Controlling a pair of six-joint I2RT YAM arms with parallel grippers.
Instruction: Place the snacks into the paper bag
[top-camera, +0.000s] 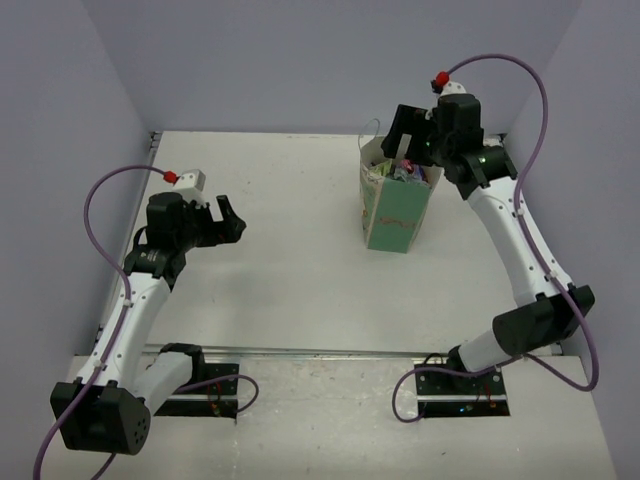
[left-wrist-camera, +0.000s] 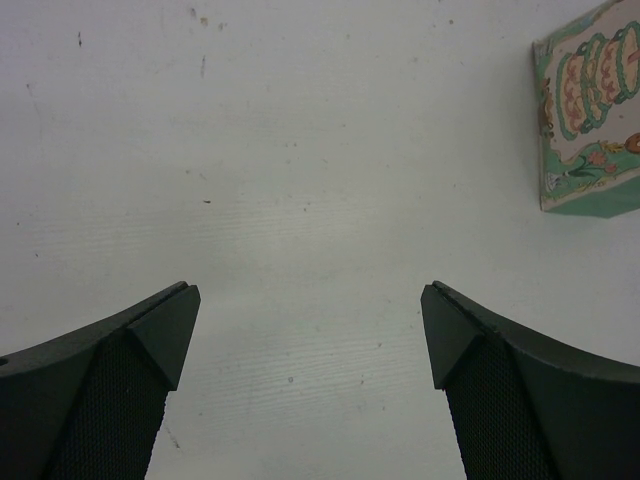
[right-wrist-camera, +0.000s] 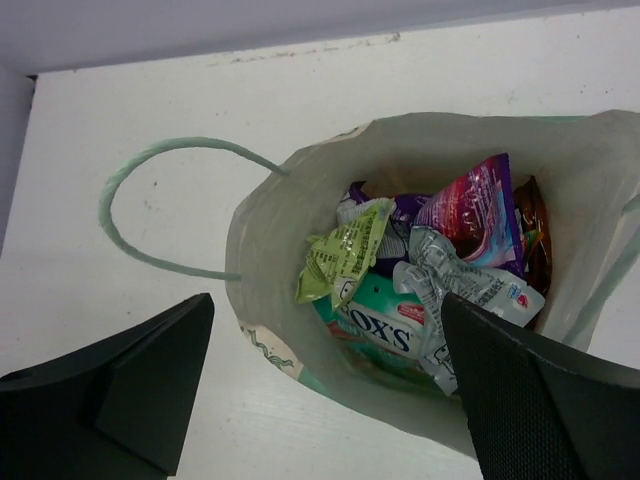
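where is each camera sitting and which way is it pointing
Top external: above and behind the robot, looking down on the table and paper bag; both arms show whole.
Left wrist: on the left gripper, facing down at the table; its open fingers frame the bottom.
Right wrist: on the right gripper, looking down into the bag at the snacks; its open fingers show.
Shared: the bag appears in all three.

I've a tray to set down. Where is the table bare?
Bare: the middle of the table, between the left arm and the paper bag, and the strip from bag to arm bases. Crowded: the bag's mouth, full of snacks, right jaws above.
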